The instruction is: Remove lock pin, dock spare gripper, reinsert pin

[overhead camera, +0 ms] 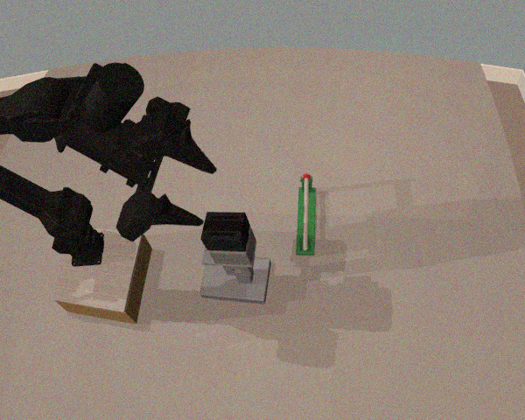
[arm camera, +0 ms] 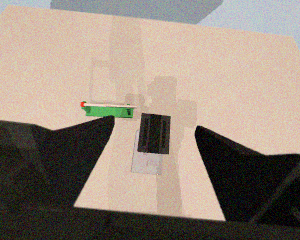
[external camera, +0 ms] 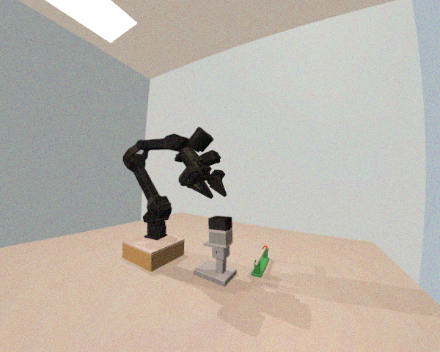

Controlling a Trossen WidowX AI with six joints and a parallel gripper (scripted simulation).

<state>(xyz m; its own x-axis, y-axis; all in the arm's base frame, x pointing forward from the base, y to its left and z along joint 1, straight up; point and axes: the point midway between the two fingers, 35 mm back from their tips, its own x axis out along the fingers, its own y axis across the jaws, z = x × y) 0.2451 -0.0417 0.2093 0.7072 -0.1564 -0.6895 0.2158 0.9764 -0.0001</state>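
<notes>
The spare gripper (overhead camera: 228, 231) (external camera: 220, 237) (arm camera: 155, 135), a grey block with a black slotted top, stands upright on the grey mount (overhead camera: 230, 290) (external camera: 209, 270) (arm camera: 146, 166). It looks seated in the socket; the spigot is hidden. The lock pin (overhead camera: 305, 212) (arm camera: 110, 104), a pale rod with a red end, lies along the green rack (overhead camera: 311, 241) (external camera: 257, 273) (arm camera: 110, 113), not through the socket. My gripper (overhead camera: 208, 196) (external camera: 218, 196) (arm camera: 155, 125) is open and empty. It hangs above the spare gripper, apart from it, with fingers pointing down and forward.
The arm's base stands on a wooden block (overhead camera: 95, 284) (external camera: 136, 258), on the side of the mount away from the green rack. Pale wall skirting shows beyond the table top at its far corners in the top view. Arm shadows fall around the mount and rack.
</notes>
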